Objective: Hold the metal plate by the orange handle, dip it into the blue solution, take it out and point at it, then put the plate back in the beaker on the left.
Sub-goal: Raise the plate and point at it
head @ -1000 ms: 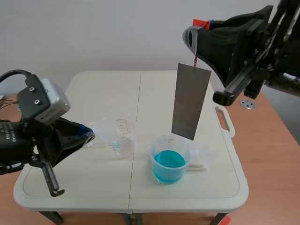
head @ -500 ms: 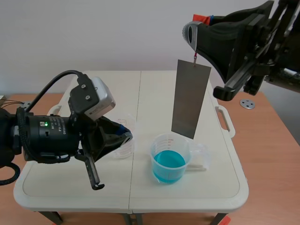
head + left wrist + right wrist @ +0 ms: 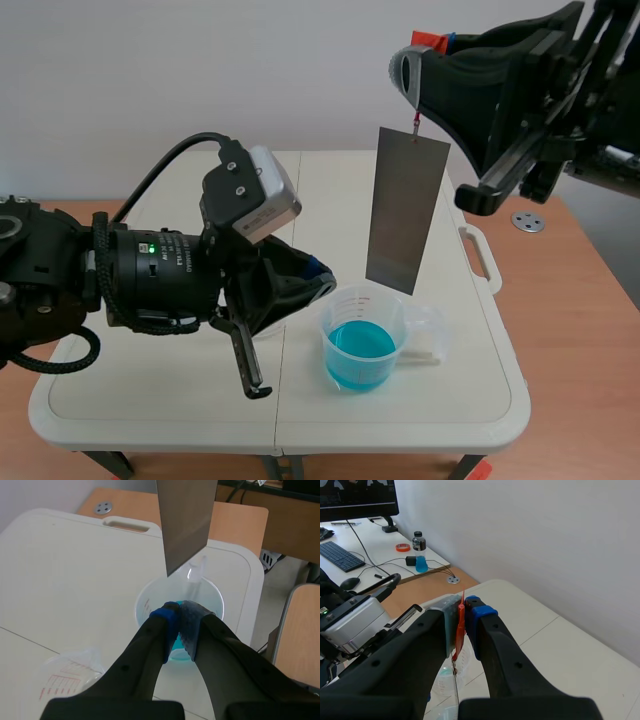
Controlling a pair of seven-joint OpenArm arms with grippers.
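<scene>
Right now your right gripper (image 3: 413, 78) is raised high over the far right side of the counter (image 3: 180, 190), and its fingers are clamped on the orange handle (image 3: 461, 622). In the right wrist view you can see that thin strip pinched between the two fingertips.

From the handle the metal plate (image 3: 405, 215) hangs in the air on a short wire, upright with a slight tilt. It is directly over the beaker of blue solution (image 3: 362, 342). The plate's lower edge sits well above the beaker's rim and does not touch the liquid.

Your left gripper (image 3: 318, 275) comes in low from the left with its fingers together and nothing between them. In the left wrist view the pads (image 3: 167, 615) meet over the near rim of the blue beaker. The tips are aimed at the plate's lower corner, close to it but apart from it.

You will find the clear beaker (image 3: 62, 677) with red graduation marks standing on the counter beside and below the left gripper. In the scene view the left arm hides nearly all of it.
</scene>
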